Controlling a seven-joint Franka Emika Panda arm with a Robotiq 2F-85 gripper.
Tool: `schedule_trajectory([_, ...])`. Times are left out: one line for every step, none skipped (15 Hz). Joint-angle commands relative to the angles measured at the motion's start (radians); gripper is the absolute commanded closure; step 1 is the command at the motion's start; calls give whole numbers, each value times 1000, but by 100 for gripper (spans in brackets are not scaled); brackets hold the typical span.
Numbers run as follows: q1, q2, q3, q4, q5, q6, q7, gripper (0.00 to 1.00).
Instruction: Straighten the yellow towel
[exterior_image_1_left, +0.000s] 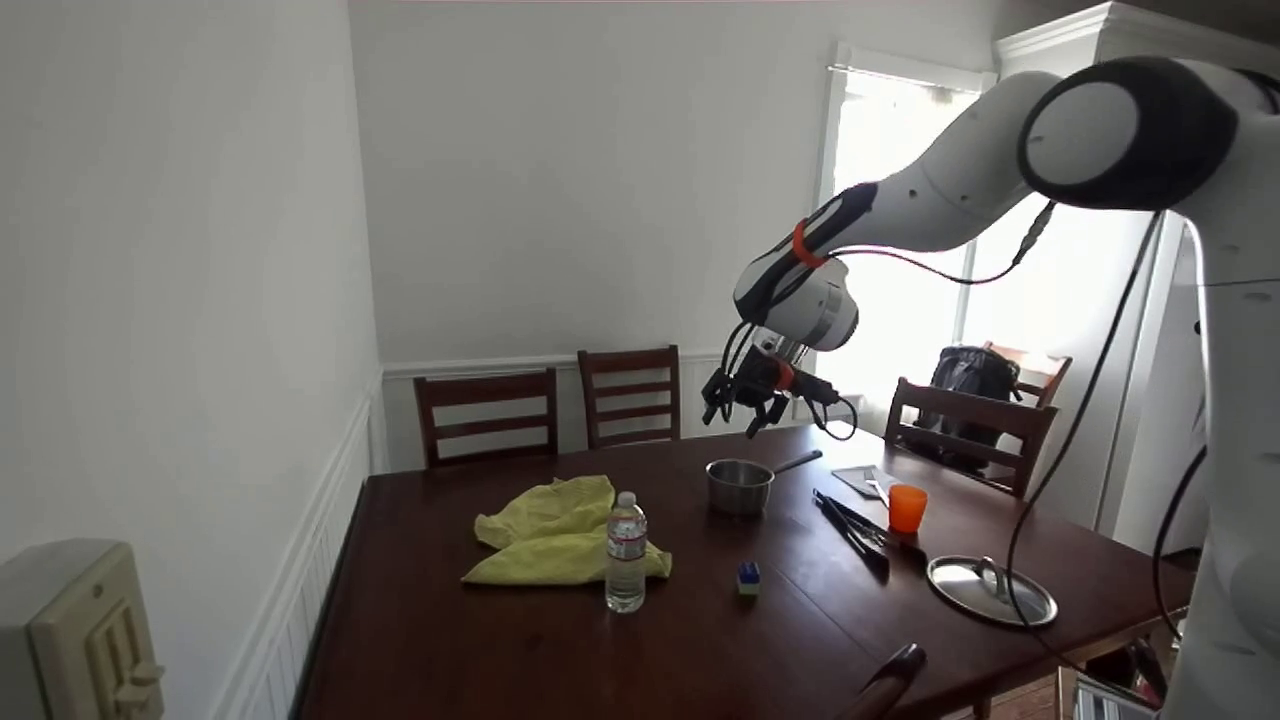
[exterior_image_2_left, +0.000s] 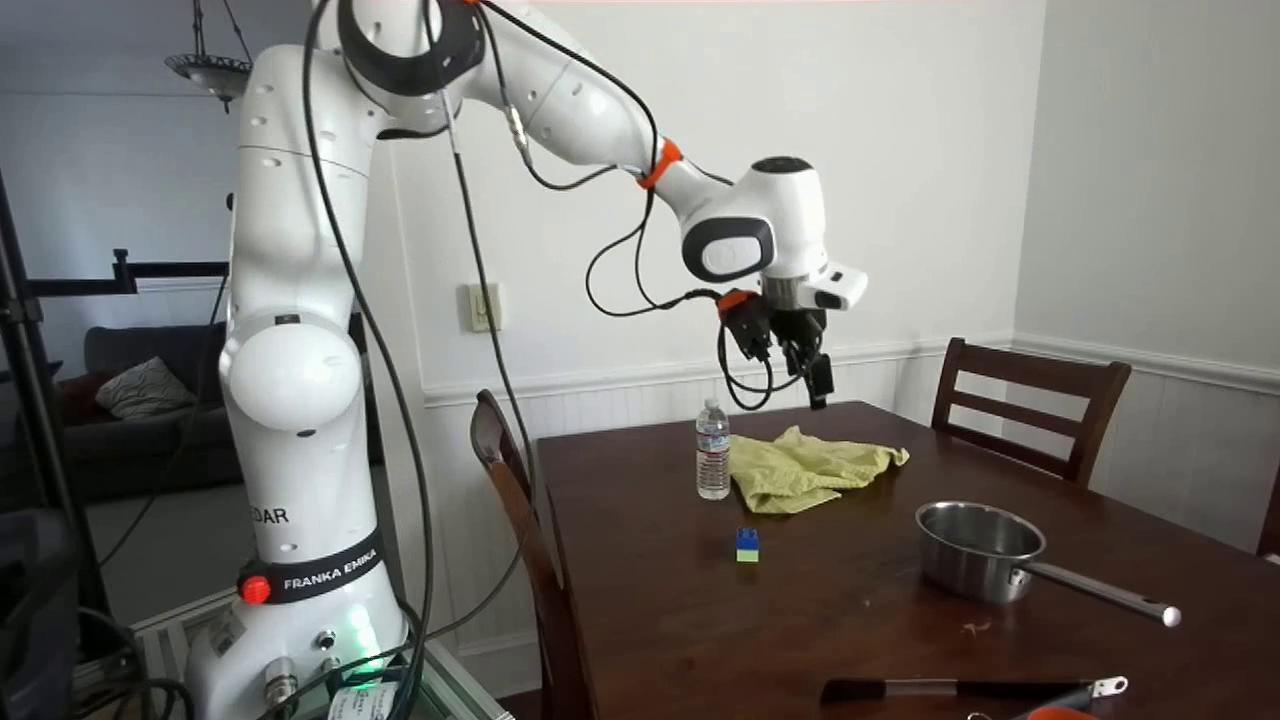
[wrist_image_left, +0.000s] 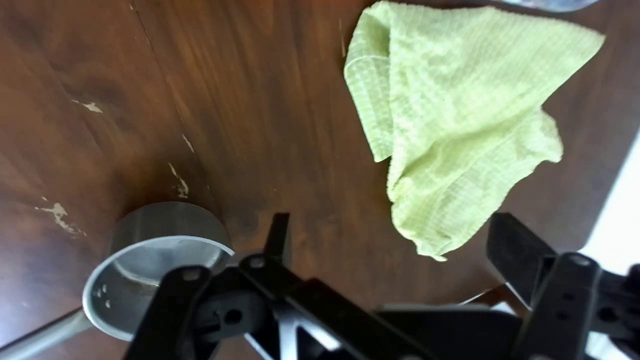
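End effector (wrist_image_left: 389, 232) is hovering above the tabletop (wrist_image_left: 260, 125), its jaws standing wide apart. Below it, the yellow towel (wrist_image_left: 465, 100) is lying crumpled and partly folded, one narrow end showing between the jaws in the wrist view. Past the towel from the end effector, a water bottle (exterior_image_1_left: 626, 570) is standing upright. Below and to one side of the end effector, a saucepan (exterior_image_2_left: 962, 566) is resting apart from the towel, its handle pointing away.

White arm (exterior_image_2_left: 580, 110) (orange bands (exterior_image_2_left: 660, 165)), black tool (wrist_image_left: 394, 237)
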Motion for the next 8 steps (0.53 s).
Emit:
schedule_trajectory([-93, 199, 49, 144, 52, 45, 117, 0])
schedule_trajectory([-106, 206, 54, 156, 36, 32, 160, 0])
schedule_trajectory([-106, 148, 70, 79, 0, 47, 101, 0])
schedule_trajectory([-117, 179, 73, 103, 0, 47, 127, 0])
schedule_trajectory([-123, 195, 74, 120, -1, 47, 141, 0])
schedule_trajectory([-124, 201, 74, 130, -1, 47, 150, 0])
schedule_trajectory([-123, 202, 75, 135, 0, 47, 157, 0])
schedule_trajectory([-120, 199, 71, 128, 25, 44, 233, 0])
